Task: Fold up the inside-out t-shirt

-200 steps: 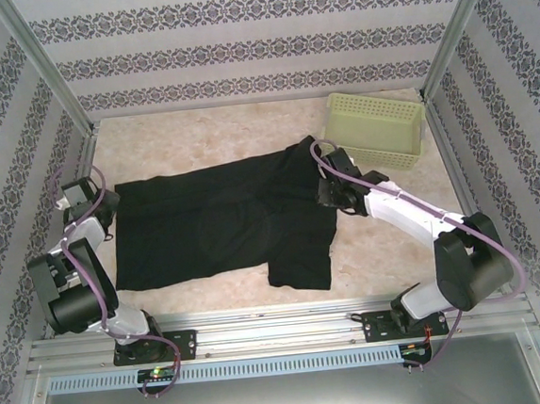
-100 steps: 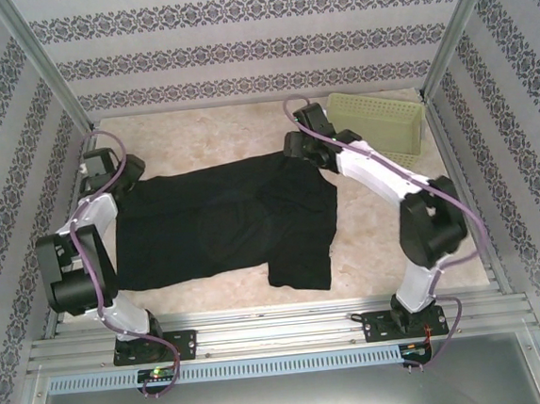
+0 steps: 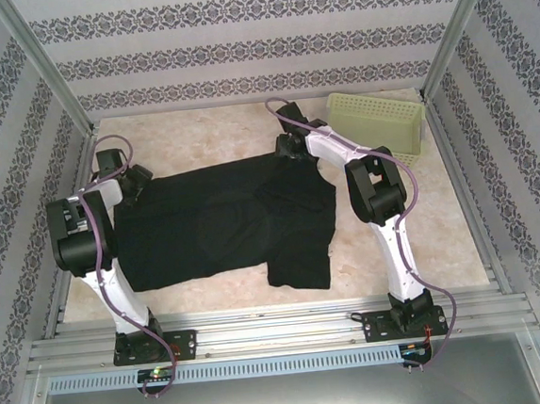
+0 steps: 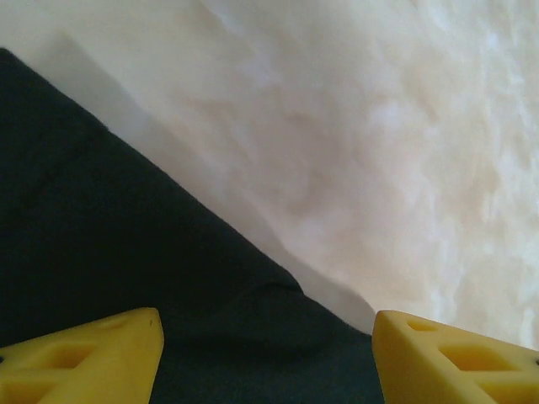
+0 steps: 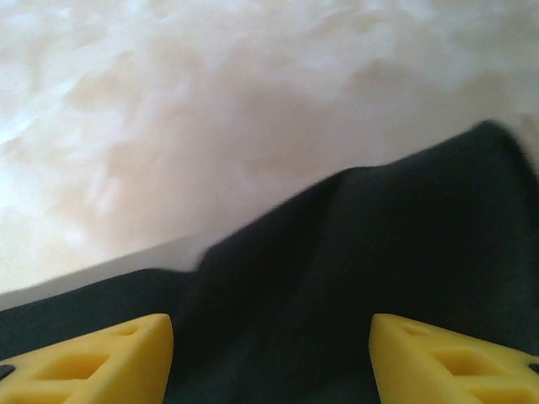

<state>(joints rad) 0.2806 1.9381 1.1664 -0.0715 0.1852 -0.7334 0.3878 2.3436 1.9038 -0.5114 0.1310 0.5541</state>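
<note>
The inside-out t-shirt [image 3: 225,225] is plain black and lies spread across the middle of the table, with one sleeve or flap hanging toward the near edge. My left gripper [image 3: 136,183] hovers at the shirt's far left corner. In the left wrist view its yellow fingertips [image 4: 84,358] stand wide apart and open, over the black edge of the t-shirt [image 4: 126,252]. My right gripper [image 3: 286,149] is at the shirt's far right corner, also open [image 5: 269,358]. Beneath and between its jaws lies the black fabric of the t-shirt [image 5: 379,252], and nothing is pinched.
A pale green perforated basket [image 3: 377,126] stands at the far right, close behind the right arm. Patterned walls and metal frame posts enclose the table [image 3: 198,133]. Bare marbled surface lies beyond the shirt's far edge and to its right.
Both arms have swung away from me, from the shirt's sides to its far corners, and both grippers have opened wider. The shirt lies much as before.
</note>
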